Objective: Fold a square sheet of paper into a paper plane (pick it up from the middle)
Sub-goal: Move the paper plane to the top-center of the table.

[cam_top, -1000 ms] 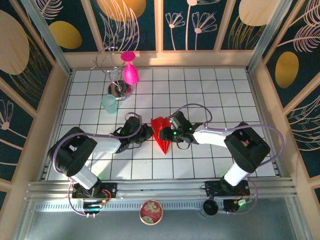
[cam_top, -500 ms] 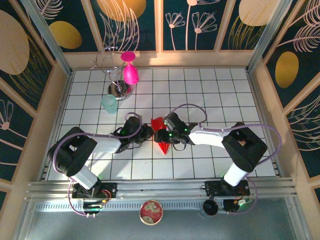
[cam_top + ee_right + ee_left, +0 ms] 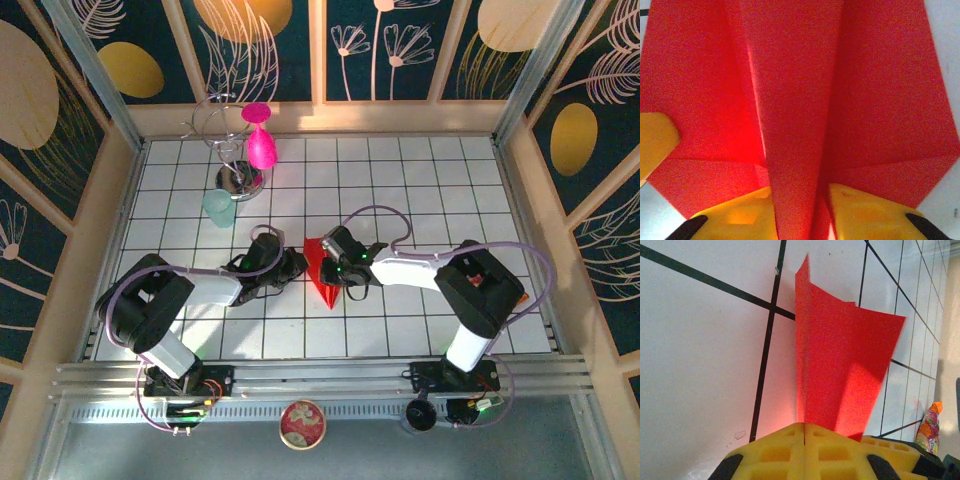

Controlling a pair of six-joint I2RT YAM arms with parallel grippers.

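From overhead I have the paper plane lying near the middle of the white gridded surface, its nose pointing to about 6 o'clock and its wide end toward 12. The left claw sits at the plane's 9 o'clock side and the right claw at its 3 o'clock side, both low over the paper.

On my left wrist feed the yellow pads are pressed together. A red flap stands up from their seam and leans toward 1 o'clock, so that claw is pinching the paper's edge.

On the right wrist feed the red sheet is spread wide, with a raised centre fold running from 12 to 6. The two yellow pads sit either side of that ridge but the claw is still part open, not yet clamped on the fold.

Far off at 11 o'clock, a magenta goblet and a pale green cup stand well apart from the plane.
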